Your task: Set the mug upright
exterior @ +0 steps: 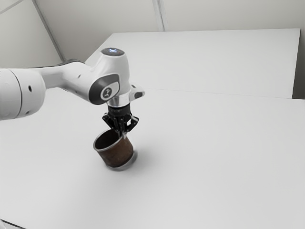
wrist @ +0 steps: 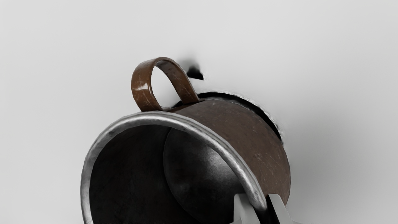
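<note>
In the exterior view my gripper (exterior: 123, 133) points down at the mug's rim, on the side toward the exterior view's right. The brown mug (exterior: 118, 153) is tilted, its silver-rimmed mouth leaning up toward the exterior view's left. In the wrist view the mug (wrist: 236, 133) shows its dark inside and its curved brown handle (wrist: 141, 85). My gripper (wrist: 263, 207) is shut on the rim there, one fingertip inside the mug and the other against its outer wall.
A white tabletop (exterior: 214, 167) surrounds the mug. Behind it stands another pale flat surface (exterior: 205, 62), and light wall panels rise at the back.
</note>
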Motion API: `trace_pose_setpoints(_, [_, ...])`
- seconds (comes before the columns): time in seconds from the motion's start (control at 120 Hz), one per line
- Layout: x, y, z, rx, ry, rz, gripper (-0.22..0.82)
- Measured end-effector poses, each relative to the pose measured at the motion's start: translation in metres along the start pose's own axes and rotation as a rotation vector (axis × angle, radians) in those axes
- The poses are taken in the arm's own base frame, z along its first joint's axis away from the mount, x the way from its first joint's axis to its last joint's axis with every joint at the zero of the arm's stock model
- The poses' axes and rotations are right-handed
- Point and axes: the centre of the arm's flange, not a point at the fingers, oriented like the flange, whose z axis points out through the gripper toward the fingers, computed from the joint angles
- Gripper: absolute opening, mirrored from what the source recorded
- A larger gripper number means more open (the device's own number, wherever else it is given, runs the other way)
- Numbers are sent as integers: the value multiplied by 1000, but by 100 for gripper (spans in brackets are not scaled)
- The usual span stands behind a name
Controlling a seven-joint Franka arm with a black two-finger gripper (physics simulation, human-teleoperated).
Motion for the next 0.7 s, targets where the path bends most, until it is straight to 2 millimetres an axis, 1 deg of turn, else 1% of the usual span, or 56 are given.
trace_pose_setpoints(0.183, [-3, -3, 17, 77, -39, -47, -18])
trace_pose_setpoints(0.267, [-3, -1, 20, 93, -43, -62, -18])
trace_pose_setpoints(0.417, [-1, 1, 13, 89, -31, -87, 16])
trace_pose_setpoints(0.483, [1, 1, 7, 82, -19, -99, 28])
trace_pose_setpoints(0.583, [7, 1, -10, 64, 12, -115, 40])
trace_pose_setpoints(0.7, [11, -1, -27, 43, 42, -123, 49])
